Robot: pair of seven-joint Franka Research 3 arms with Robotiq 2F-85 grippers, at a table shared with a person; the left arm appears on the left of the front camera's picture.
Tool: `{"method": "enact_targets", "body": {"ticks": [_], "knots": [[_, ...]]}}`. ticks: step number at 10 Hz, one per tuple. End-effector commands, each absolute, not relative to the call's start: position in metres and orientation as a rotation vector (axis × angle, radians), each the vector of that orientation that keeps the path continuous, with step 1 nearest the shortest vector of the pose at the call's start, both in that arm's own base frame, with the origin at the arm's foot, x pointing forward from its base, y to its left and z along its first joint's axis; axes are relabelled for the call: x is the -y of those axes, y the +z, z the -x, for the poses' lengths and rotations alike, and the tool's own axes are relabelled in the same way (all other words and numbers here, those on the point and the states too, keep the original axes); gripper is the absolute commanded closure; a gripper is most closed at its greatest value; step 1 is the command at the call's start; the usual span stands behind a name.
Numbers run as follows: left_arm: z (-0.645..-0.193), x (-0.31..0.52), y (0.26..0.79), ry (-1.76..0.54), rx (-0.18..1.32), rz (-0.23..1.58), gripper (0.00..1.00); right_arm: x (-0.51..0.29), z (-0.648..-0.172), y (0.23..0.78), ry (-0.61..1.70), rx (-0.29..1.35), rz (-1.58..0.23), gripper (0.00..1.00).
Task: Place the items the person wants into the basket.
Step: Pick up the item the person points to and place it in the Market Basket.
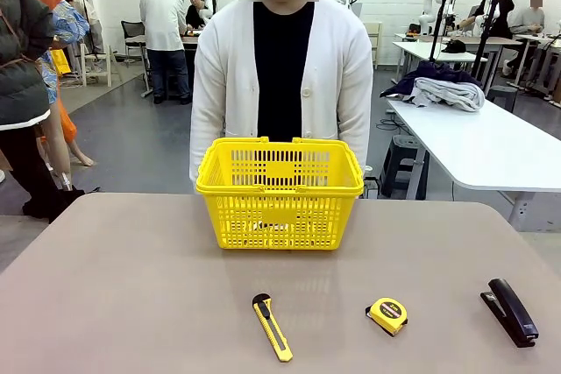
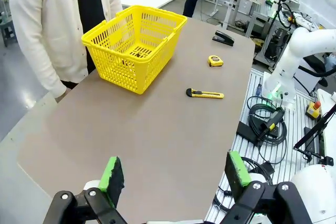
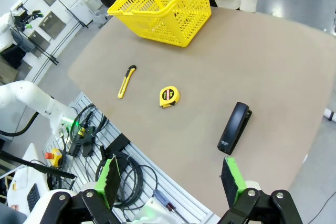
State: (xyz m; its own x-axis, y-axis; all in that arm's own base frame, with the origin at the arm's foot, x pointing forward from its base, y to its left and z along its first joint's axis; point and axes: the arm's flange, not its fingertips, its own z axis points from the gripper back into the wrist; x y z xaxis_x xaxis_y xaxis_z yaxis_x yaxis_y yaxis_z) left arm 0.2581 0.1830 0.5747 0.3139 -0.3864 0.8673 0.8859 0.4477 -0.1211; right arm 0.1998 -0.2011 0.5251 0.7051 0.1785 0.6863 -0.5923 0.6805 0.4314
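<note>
Front, person: the person in a white buttoned cardigan over a black shirt (image 1: 280,67) stands at the table's 12 o'clock edge. Both hands are hidden behind the basket.
Front, basket: the large yellow lattice-sided plastic shopping basket (image 1: 279,192) sits upright on the grey-brown table (image 1: 131,286), just before the person, with its handles folded onto the rim. Its floor is hard to make out through the lattice.
Front, knife: the long yellow utility knife with a black tip (image 1: 273,328) lies flat at 6 o'clock from the basket and well apart from it, tip toward about 11 o'clock.
Front, others: the round yellow tape measure (image 1: 387,315) lies at 5 o'clock from the basket, and the black stapler (image 1: 509,311) at 4 o'clock.
Left wrist, gripper: the left gripper (image 2: 174,170) hangs above the table with its green pads spread wide, gripping nothing. The bottom edge cuts off its base.
Left wrist, basket inside: the open top shows the lattice floor and walls.
Left wrist, person: cut off at the top edge; a hand partly shows by the table edge.
Right wrist, gripper: the right gripper (image 3: 170,175) is spread, gripping nothing, over the table's edge.
Right wrist, layout: the stapler is at 1 o'clock, the tape measure at 12 and the knife at 11. The top edge clips the basket.
</note>
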Motion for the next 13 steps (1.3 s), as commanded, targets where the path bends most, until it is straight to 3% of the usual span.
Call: {"method": "enact_targets", "body": {"ticks": [1, 13], "knots": [[-0.2591, -0.1844, 0.5755, -0.937, 0.892, 0.68, 0.0, 0.2004, -0.201, 0.524, 0.479, 0.676, -0.715, 0.0], [-0.2591, -0.1844, 0.5755, -0.937, 0.892, 0.68, 0.0, 0.2004, -0.201, 0.524, 0.479, 0.676, -0.715, 0.0]]}}
